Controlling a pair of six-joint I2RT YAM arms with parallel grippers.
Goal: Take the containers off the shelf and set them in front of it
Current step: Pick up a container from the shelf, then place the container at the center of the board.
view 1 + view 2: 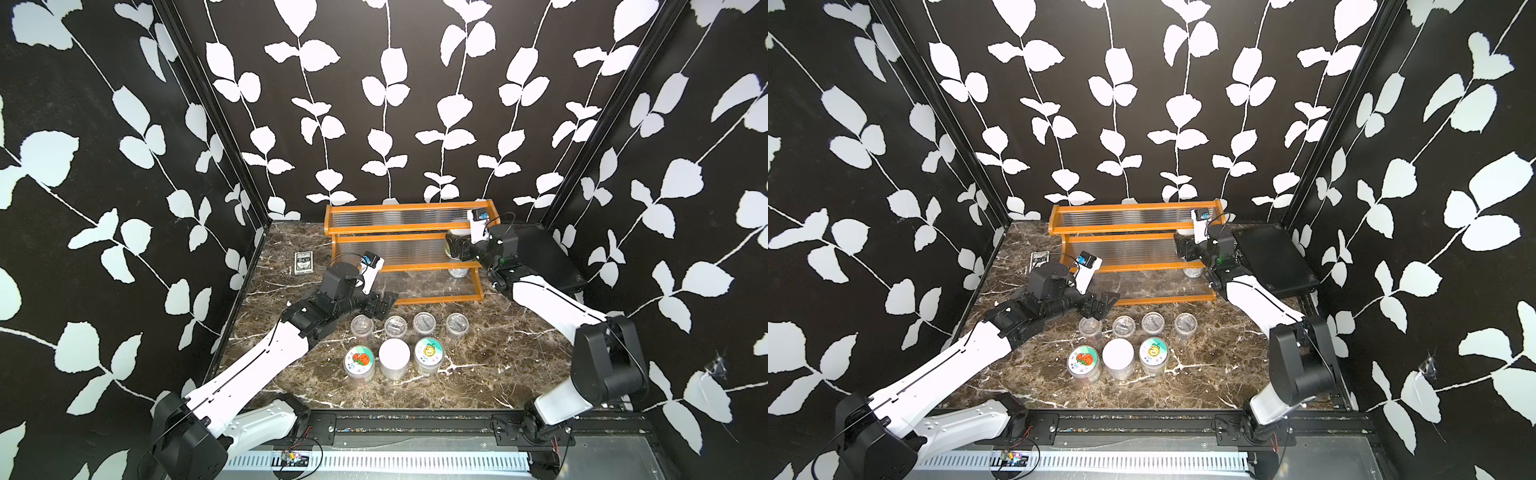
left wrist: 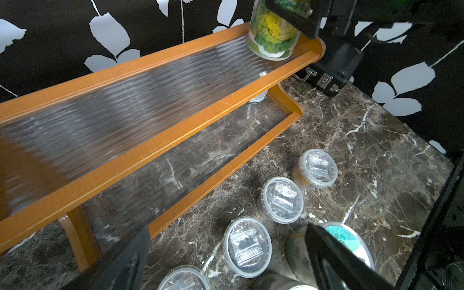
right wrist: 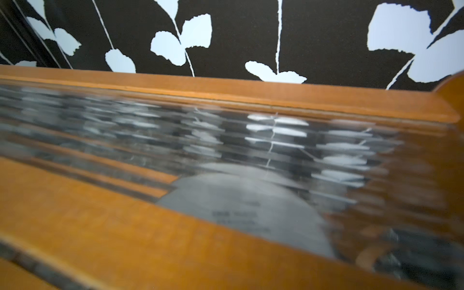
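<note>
Four small clear lidded cups (image 1: 360,325), each with a clear sachet over dark fill, stand in a row just before the three-tier orange-brown wooden shelf (image 1: 399,227) with ribbed clear tiers. Three larger clear jars (image 1: 394,357), lids white or cartoon-printed, line up nearer me. A grey tin can (image 1: 458,272) sits at the bottom tier's right end, with a green-and-yellow-labelled clear jar (image 2: 272,37) on the tier above. My right gripper (image 1: 456,246) is at that jar, one finger across its wall; whether it clamps I cannot tell. My left gripper (image 1: 383,305) hovers spread wide, empty, over the row's left end. The brown tabletop (image 1: 498,365) is white-veined marble; the walls (image 1: 104,166) are black with white leaves.
</note>
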